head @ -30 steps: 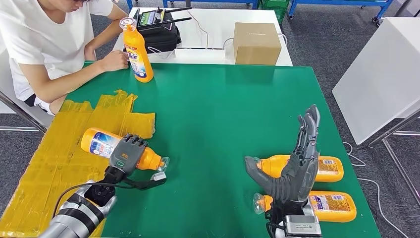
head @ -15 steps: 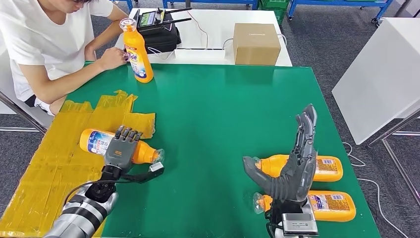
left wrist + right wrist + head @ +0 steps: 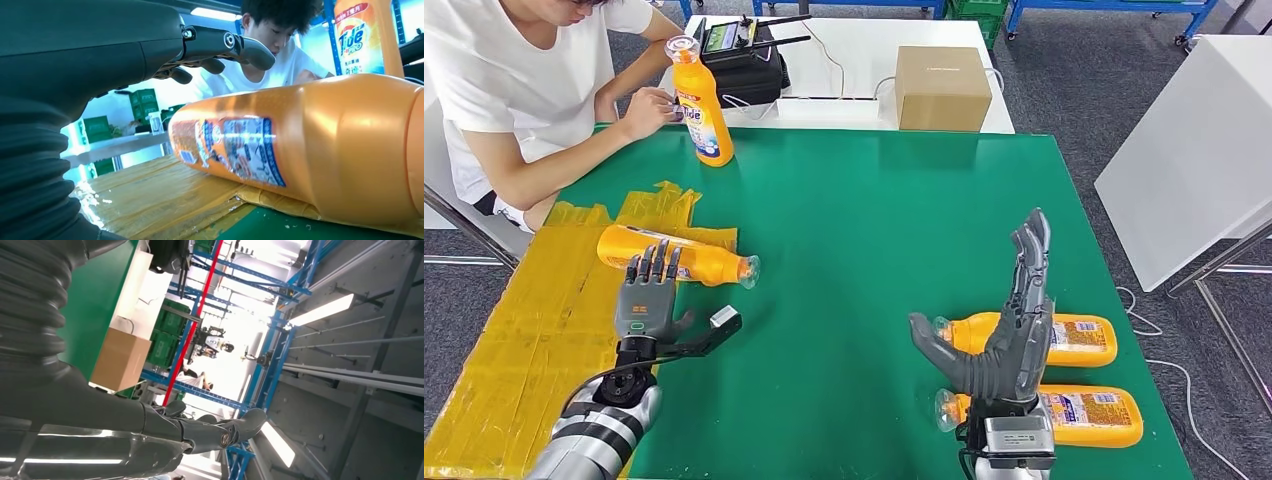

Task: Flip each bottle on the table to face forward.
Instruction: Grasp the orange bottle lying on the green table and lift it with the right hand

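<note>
- The left robot hand (image 3: 646, 305) lies flat with fingers spread and holds nothing; its fingertips reach the near side of the lying bottle (image 3: 676, 258).
- That bottle rests just beyond the fingers on the yellow tape (image 3: 534, 320), cap pointing toward the other arm. Judged from this, the flip of this bottle is the step in hand; its label shows behind the fingers, so the next move calls for no new grip around its body and no other roll.
- The right robot hand (image 3: 1009, 335) stands upright, released, just before two more bottles (image 3: 1079, 340), partly hiding them.
- A person's hand (image 3: 649, 110) touches the upright bottle (image 3: 701, 100), well beyond.
</note>
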`<state>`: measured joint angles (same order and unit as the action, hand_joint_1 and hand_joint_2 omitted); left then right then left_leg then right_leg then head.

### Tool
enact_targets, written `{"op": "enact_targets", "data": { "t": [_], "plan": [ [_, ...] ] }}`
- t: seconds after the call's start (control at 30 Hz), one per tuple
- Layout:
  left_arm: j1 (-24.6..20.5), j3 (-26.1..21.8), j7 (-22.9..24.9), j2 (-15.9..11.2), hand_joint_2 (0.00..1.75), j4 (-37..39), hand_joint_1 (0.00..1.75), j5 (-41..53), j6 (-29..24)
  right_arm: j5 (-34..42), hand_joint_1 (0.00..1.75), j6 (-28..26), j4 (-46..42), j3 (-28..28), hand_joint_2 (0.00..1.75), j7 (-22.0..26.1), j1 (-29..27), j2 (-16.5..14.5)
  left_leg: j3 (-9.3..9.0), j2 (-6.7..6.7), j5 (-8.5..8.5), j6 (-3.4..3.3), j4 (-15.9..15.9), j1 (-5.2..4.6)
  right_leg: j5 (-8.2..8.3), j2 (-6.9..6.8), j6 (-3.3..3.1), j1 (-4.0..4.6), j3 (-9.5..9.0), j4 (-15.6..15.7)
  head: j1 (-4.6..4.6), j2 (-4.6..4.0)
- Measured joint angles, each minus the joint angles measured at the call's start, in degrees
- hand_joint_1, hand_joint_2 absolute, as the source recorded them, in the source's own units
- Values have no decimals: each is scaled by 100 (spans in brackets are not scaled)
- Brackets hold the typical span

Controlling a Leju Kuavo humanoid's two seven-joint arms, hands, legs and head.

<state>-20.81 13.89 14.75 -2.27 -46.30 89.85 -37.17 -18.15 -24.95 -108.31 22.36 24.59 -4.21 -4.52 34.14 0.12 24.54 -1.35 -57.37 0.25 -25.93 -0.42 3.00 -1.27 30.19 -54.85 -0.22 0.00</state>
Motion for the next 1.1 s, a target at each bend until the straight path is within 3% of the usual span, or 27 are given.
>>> {"op": "enact_targets", "data": {
  "t": [0.33,0.4,0.43,0.5,0.57,0.63,0.73,0.83,1.1],
  "plan": [
    [60,-111,199,80,0,19,0,-47,-198,-50,0,13,95,31,175,-53,29,2,0,0,0,0,0,0,0,0,0,0,0,0,-1,0],
    [109,-149,-294,130,0,-27,0,-368,-231,-192,0,2,103,39,175,-82,32,5,0,0,0,0,0,0,0,0,0,0,1,0,-1,0],
    [176,-189,-778,181,0,-124,0,-742,-249,-388,0,-17,110,46,175,-141,34,20,0,0,0,0,0,0,0,0,0,-1,1,0,-2,0],
    [429,-321,-2228,386,0,-588,0,-2004,-275,-1166,0,-64,138,83,175,-409,42,116,2,0,0,-1,-1,-3,0,0,0,-4,2,1,-2,0],
    [773,-396,-3729,641,87,-1367,0,-3593,-280,-2180,0,-85,187,127,175,-811,46,307,8,0,2,-2,-1,-6,0,0,1,-7,3,7,-1,0],
    [1103,-312,-4454,792,175,-2252,0,-4957,-165,-2984,0,-66,230,146,175,-1194,30,523,10,0,6,-7,-1,-8,1,1,1,-7,3,15,0,0],
    [1526,-158,-4568,845,175,-3489,0,-6384,303,-3807,0,91,251,123,175,-1718,-64,862,9,-1,13,-13,-2,-10,1,0,2,-7,3,20,-2,0],
    [1840,-114,-4633,846,175,-4348,0,-6880,642,-4111,0,204,254,63,175,-1938,-163,1176,10,-4,13,-13,-2,-9,-1,-8,3,-6,3,20,-2,0],
    [2187,-62,-4763,848,175,-5190,0,-7607,1586,-4000,0,1097,383,-259,175,-2203,-292,1878,4,-7,13,-14,-1,-8,-1,-12,3,-6,-1,20,-3,0]
  ]
}}
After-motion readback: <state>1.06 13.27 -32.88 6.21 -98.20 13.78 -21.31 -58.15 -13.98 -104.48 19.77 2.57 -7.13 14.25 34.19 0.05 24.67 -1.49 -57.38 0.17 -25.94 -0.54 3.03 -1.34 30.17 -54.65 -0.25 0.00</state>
